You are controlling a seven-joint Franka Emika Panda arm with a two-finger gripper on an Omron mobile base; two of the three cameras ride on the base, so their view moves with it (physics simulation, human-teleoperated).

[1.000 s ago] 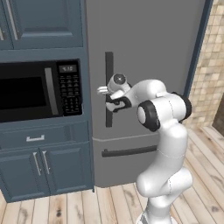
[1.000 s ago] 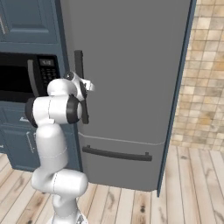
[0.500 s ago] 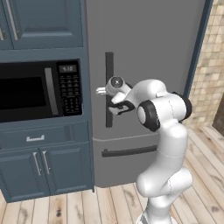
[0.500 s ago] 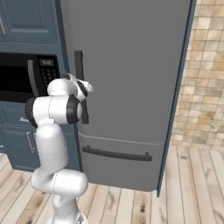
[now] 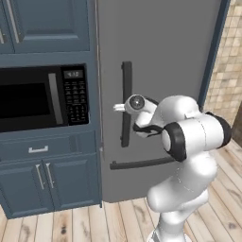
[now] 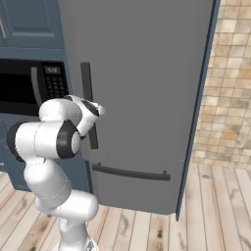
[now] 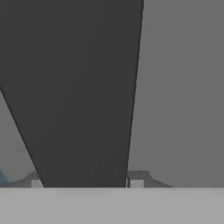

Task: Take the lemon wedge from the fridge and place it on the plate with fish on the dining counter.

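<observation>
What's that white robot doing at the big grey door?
The white robot arm's gripper is at the tall dark bar handle of the flat grey fridge, its fingers either side of the bar. The fridge door looks slightly open. A black microwave sits in the blue cabinets beside it.

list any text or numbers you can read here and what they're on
Microwave display: pale digits, too blurred to read.
Microwave keypad: small pale button marks, too small to read.
Fridge: no label or brand.
Cabinets: no text.
</observation>
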